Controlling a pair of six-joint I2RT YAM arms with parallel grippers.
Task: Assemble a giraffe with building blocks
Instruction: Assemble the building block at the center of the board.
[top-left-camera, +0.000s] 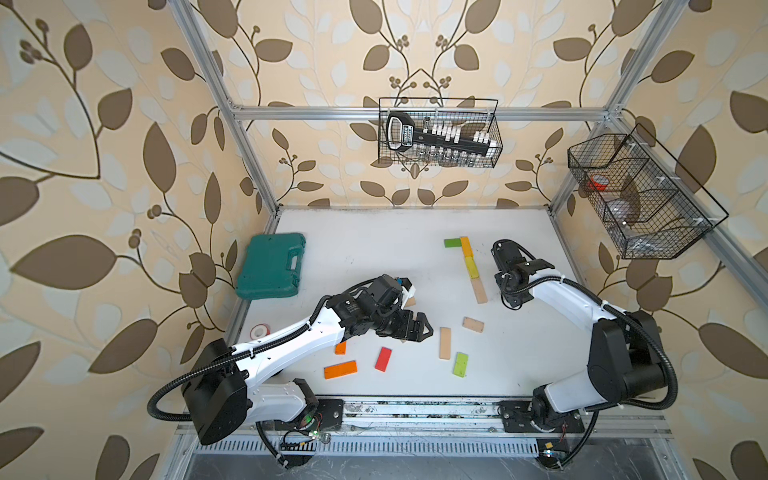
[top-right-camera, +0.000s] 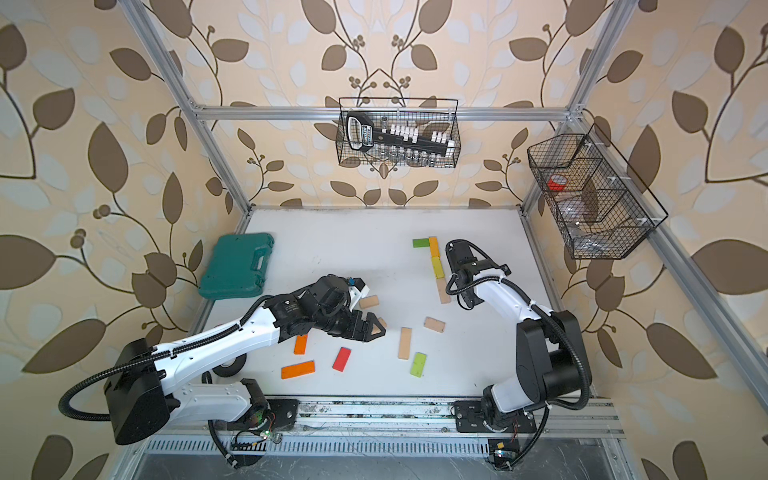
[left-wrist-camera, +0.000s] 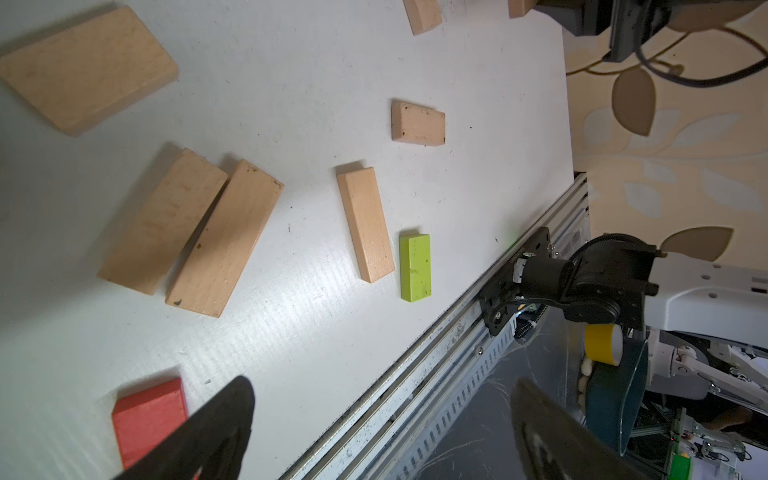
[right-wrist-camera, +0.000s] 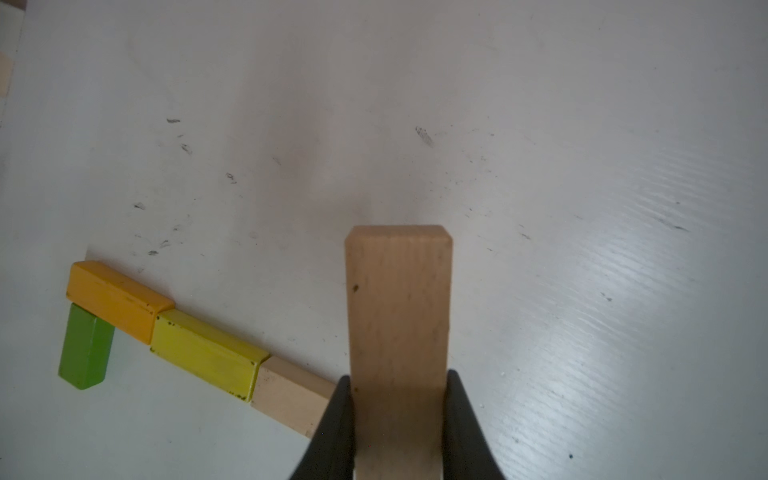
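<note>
Building blocks (top-left-camera: 445, 343) lie loose on the surface (top-left-camera: 365, 249), most well apart from the laid row (top-left-camera: 472, 266) of green, orange, yellow and beige, with the left pincer (left-wrist-camera: 380, 395) wide and empty above them. The right pincer (right-wrist-camera: 399, 376) grips a beige plank (right-wrist-camera: 398, 291) just beside the row's beige end; I'd bring it down level, butt it to that end without shoving the row, and let go only once it lies flat

Green case (top-left-camera: 270, 266), tape roll (top-left-camera: 261, 331)
</note>
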